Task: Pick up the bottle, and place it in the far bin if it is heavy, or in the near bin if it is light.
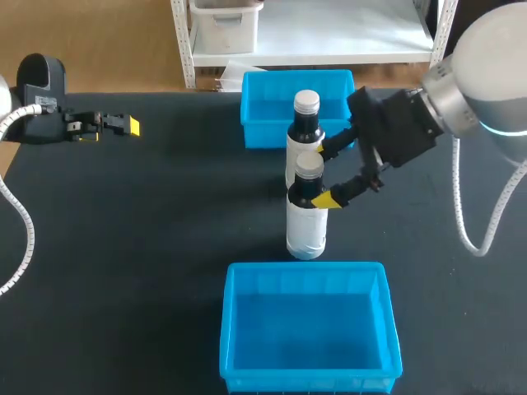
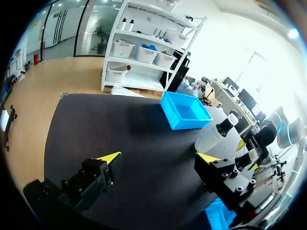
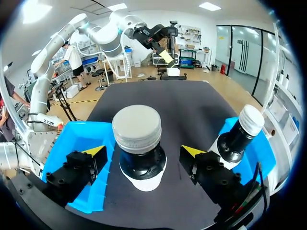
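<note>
Looking down from the head view, I find the near bottle (image 1: 306, 216) upright on the worktop (image 1: 165, 214) between the far bin (image 1: 263, 136) and near bin (image 1: 309, 380), long axis vertical, cap up; my right jaws straddle its neck from the right, released. Left wrist view: my left jaws gape, well apart from it. Right wrist view: its cap (image 3: 137, 128) sits between the yellow tips (image 3: 192, 151), gaps both sides.

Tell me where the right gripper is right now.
In the head view, the right gripper sits just right of centre, its open fingers on either side of the neck of the near bottle, with the far bottle just beyond it.
</note>
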Action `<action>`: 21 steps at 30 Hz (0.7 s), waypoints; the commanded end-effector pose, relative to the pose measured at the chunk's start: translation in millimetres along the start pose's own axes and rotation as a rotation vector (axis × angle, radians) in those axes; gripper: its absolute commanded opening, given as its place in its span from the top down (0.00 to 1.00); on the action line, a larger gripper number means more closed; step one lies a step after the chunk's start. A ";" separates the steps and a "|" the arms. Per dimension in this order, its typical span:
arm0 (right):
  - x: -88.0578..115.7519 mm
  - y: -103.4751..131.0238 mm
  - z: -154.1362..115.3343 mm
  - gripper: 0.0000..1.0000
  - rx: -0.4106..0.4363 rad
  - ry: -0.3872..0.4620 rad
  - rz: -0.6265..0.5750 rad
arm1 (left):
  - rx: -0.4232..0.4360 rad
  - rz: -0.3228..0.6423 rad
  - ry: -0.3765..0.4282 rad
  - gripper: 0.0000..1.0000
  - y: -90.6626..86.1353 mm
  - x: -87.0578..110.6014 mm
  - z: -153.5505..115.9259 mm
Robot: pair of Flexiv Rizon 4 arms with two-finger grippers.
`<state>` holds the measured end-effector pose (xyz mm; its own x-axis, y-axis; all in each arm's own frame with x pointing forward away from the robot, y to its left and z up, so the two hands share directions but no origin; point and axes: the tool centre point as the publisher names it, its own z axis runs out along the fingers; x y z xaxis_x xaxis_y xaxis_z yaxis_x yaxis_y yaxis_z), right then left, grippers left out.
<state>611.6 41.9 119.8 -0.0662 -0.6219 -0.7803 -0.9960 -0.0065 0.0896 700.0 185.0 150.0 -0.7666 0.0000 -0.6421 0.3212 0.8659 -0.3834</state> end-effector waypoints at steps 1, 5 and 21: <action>-2.2 -0.8 3.6 0.00 -0.004 -0.004 0.004 | 0.000 0.000 0.000 0.00 0.0 0.0 0.0; -4.9 0.2 6.0 0.00 -0.004 -0.010 0.006 | 0.000 0.000 0.000 0.00 0.0 0.0 0.0; -11.0 1.1 14.3 0.00 -0.007 -0.017 0.017 | 0.000 0.000 0.000 0.00 0.0 0.0 0.0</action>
<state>609.8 58.1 119.7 -0.0839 -0.6093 -0.7885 -0.9942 -0.0021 0.1074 700.0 185.0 150.0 -0.7666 0.0000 -0.6421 0.3212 0.8659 -0.3834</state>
